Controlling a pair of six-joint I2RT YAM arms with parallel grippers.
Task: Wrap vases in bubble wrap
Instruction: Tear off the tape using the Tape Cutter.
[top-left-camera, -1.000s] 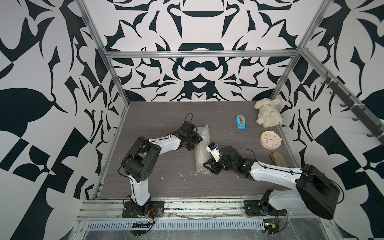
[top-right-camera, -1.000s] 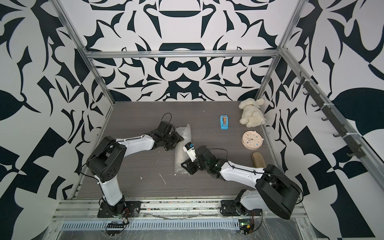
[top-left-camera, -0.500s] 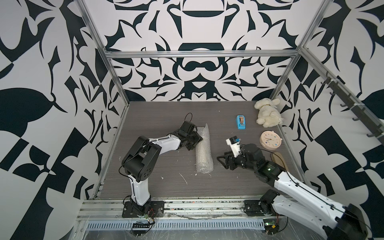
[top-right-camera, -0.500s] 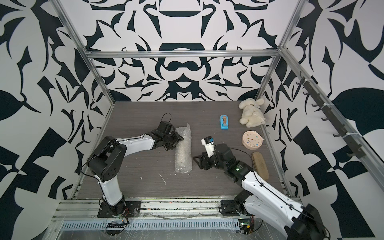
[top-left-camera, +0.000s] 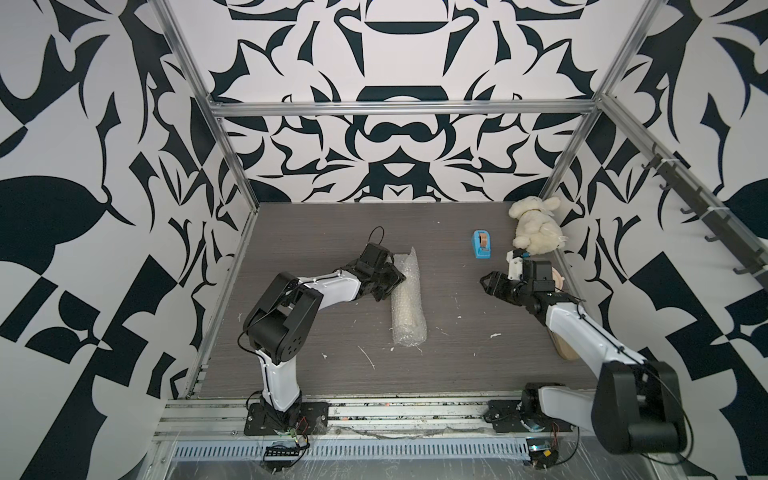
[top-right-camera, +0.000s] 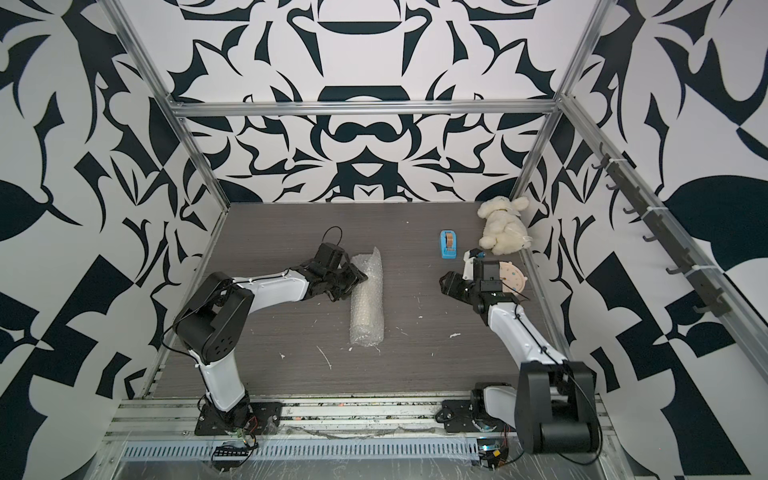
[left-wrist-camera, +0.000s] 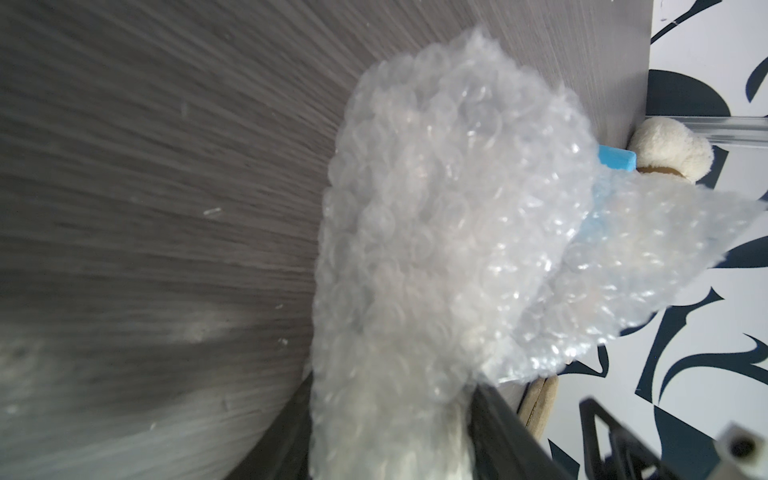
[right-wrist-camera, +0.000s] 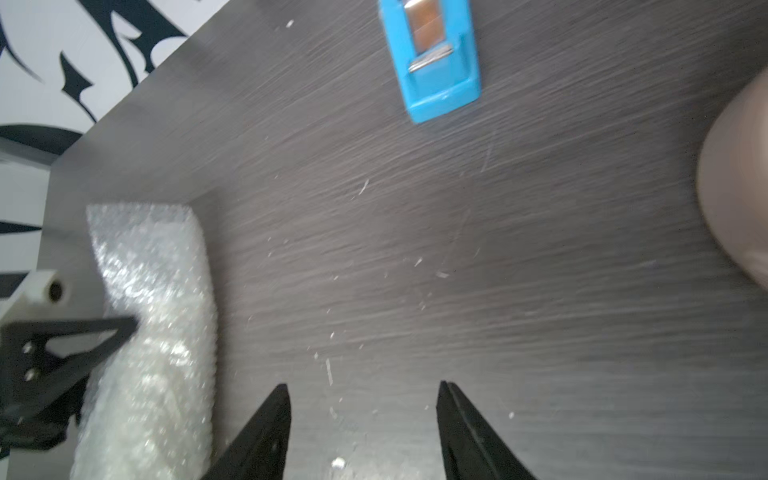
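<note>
The bubble wrap (top-left-camera: 409, 303) (top-right-camera: 366, 303) lies as a closed roll in the middle of the table, pointing away from me. The vase shows only as a cream tint (top-left-camera: 408, 322) through the plastic. My left gripper (top-left-camera: 394, 277) (top-right-camera: 355, 277) is shut across the roll's far part; in the left wrist view its gripper (left-wrist-camera: 392, 386) has a dark finger on each side of the wrap (left-wrist-camera: 436, 232), and a loose flap stands off beyond it. My right gripper (top-left-camera: 486, 283) (top-right-camera: 446, 283) hangs well right of the roll, open and holding nothing (right-wrist-camera: 362, 386).
A blue tape dispenser (top-left-camera: 482, 245) (right-wrist-camera: 436, 62) sits at the back right, with a cream plush toy (top-left-camera: 536, 226) in the corner. The pink clock (top-right-camera: 514, 279) lies partly behind my right wrist. A tan flat object (top-left-camera: 563, 347) lies under the right arm. White scraps dot the table.
My right gripper let go of the roll's near end, opened and swung right toward the clock. The roll now lies straight. The left gripper kept its hold.
</note>
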